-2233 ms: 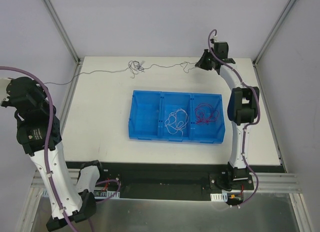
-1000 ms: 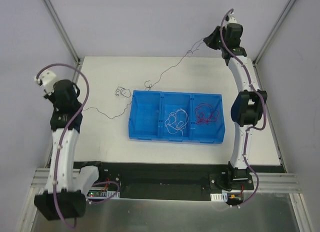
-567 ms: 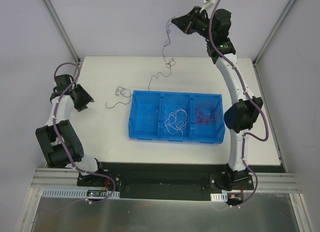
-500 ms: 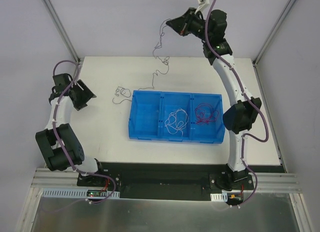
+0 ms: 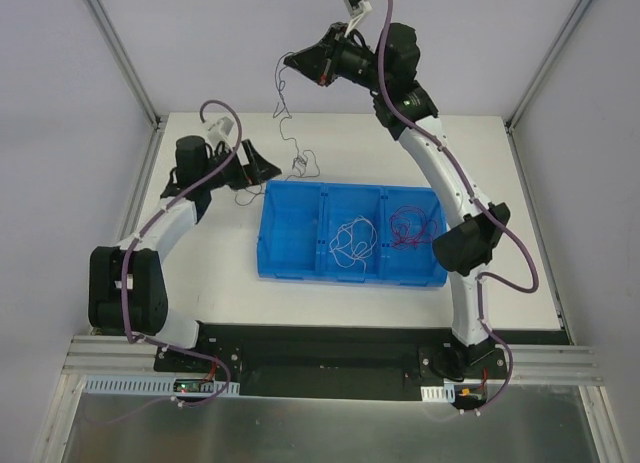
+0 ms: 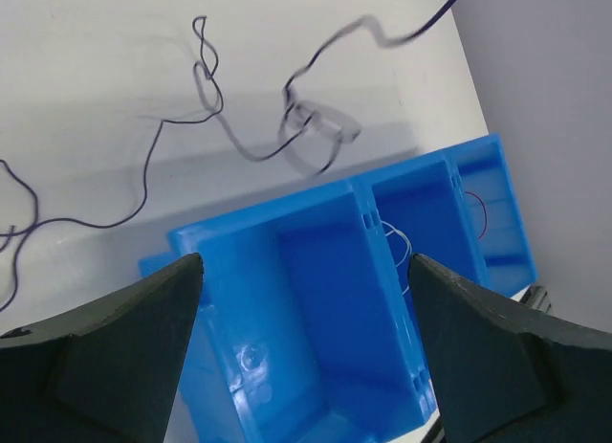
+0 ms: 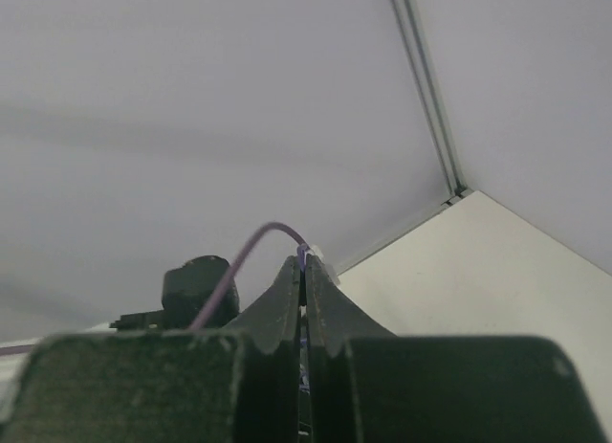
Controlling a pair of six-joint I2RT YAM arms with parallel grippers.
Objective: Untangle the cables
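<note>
My right gripper (image 5: 291, 60) is raised high above the table's back edge. It is shut on the top end of a thin dark cable (image 5: 300, 166), which hangs down from it to the table just behind the blue bin (image 5: 268, 245). In the right wrist view the jaws (image 7: 304, 271) are pressed together with the cable pinched at their tips. My left gripper (image 5: 258, 168) is open and holds nothing, low by the bin's back left corner. In its wrist view the fingers (image 6: 115, 352) frame the bin's left compartment (image 6: 325, 299), with the dark cable (image 6: 212, 91) curling on the table beyond. A white cable (image 5: 350, 243) lies in the middle compartment and a red cable (image 5: 414, 226) in the right one.
The bin has three compartments and sits mid-table. Metal frame posts (image 5: 120, 53) rise at the table's back corners, with grey walls close behind. The right arm (image 5: 440, 173) arches over the bin's right end. The left arm's purple hose (image 5: 215, 111) loops above its wrist.
The left gripper opened, let go of the dark cable's end and swung right to the bin. The right gripper rose and moved left, lifting the cable with it.
</note>
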